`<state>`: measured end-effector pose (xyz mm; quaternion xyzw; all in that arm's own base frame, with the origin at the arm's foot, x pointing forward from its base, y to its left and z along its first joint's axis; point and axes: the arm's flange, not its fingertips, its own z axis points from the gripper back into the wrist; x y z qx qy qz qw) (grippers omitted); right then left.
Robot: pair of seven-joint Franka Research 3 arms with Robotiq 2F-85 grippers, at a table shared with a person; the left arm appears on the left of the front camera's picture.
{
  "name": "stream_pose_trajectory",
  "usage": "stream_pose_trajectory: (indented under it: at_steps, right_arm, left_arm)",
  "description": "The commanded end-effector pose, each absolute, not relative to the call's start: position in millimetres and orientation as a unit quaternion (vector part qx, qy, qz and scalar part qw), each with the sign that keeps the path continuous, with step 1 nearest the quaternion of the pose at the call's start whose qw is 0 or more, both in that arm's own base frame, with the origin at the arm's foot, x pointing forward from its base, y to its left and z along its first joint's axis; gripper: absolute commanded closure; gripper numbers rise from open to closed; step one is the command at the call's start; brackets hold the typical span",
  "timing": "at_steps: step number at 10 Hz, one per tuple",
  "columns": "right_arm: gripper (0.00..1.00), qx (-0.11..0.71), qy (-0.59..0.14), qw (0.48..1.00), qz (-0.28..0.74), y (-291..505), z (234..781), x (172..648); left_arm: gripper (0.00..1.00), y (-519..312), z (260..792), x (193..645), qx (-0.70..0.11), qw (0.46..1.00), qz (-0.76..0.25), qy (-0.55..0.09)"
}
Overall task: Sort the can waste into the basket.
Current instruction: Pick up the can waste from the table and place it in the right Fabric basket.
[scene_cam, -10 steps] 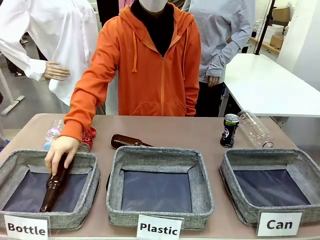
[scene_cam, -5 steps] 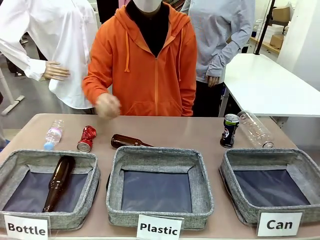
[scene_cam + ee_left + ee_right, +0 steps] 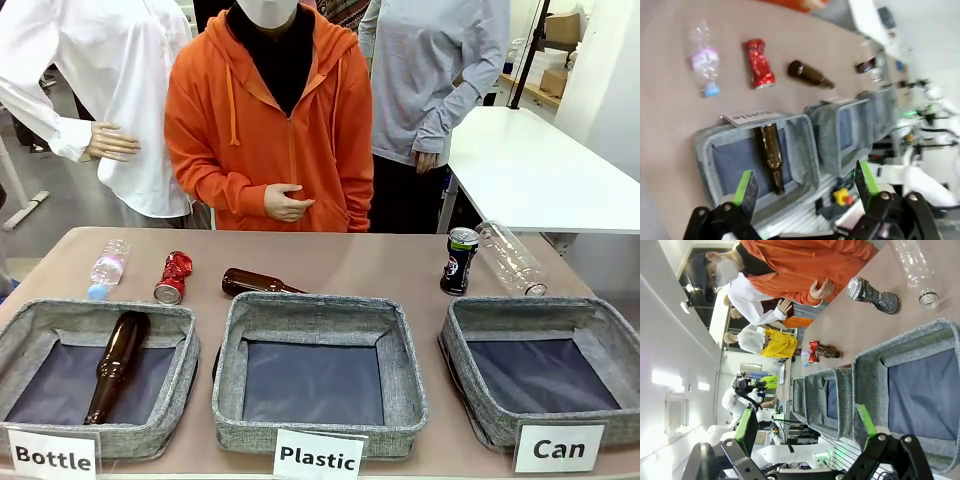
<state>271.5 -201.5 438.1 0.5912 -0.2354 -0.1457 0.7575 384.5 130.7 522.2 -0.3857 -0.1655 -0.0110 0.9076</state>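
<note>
Two cans lie beyond the baskets: red can (image 3: 174, 277) between plastic bottle (image 3: 107, 268) and brown bottle (image 3: 258, 282); dark can (image 3: 460, 261) upright beside clear bottle (image 3: 510, 258), just behind Can basket (image 3: 540, 308). Gaping (nothing held): left gripper (image 3: 805, 181), right gripper (image 3: 806, 424), baskets between them and cans.

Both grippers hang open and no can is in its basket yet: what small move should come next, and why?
Probably move the open left gripper toward the crushed red metal can: it lies just behind the grey woven basket marked "Bottle", on that arm's side. Come from above, since a clear plastic bottle lies close beside it.
</note>
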Motion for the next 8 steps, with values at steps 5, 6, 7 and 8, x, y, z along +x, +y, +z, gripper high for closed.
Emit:
stream_pose_trajectory:
  at_steps: [5,6,7,8]
  right_arm:
    - [0.00,0.596,-0.248,0.752,-0.137,-202.6,438.9,272.5]
    - [0.00,0.596,-0.248,0.752,-0.137,-202.6,438.9,272.5]
    - [0.00,0.596,-0.248,0.752,-0.137,-202.6,438.9,272.5]
    - [0.00,0.596,-0.248,0.752,-0.137,-202.6,438.9,272.5]
  left_arm:
    - [0.00,-27.2,461.6,463.3,-0.179,0.975,-0.027,-0.128]
    - [0.00,-44.1,449.6,470.6,-0.142,0.980,-0.024,-0.138]
    - [0.00,-58.0,439.4,480.1,-0.116,0.983,-0.037,-0.141]
    - [0.00,-57.7,442.7,486.9,-0.113,0.975,-0.039,-0.186]
